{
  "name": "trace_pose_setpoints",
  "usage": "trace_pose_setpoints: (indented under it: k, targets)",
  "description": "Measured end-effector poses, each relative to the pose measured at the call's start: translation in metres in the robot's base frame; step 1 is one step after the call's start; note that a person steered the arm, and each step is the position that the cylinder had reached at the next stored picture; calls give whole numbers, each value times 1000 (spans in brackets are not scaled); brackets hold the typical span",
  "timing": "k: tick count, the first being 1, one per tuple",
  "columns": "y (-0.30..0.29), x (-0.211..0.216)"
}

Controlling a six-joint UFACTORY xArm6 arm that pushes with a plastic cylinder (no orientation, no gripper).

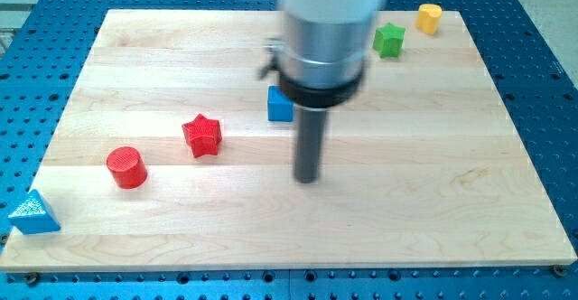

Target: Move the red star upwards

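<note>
Resting on bare desk (433, 201), my tip (308, 179) sits right of the red star (202, 135), apart from it. No pincer is fitted (rod only). Open board lies above the star; red cylinder (126, 167) lower-left, blue cube (280, 106) upper-right, blue triangle (32, 213) at the left edge.

A pale wooden board (470, 155) lies on a blue perforated table (542, 29) under even light.
</note>
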State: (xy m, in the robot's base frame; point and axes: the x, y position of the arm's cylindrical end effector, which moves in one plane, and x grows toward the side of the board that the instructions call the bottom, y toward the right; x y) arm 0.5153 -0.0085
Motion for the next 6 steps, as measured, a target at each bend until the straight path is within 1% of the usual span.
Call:
trace_pose_setpoints:
  k: [1,2,3,4,6]
  targets:
    - [-52,-17]
    - [-68,-24]
    - [-81,17]
    - [-97,-56]
    - [-128,-156]
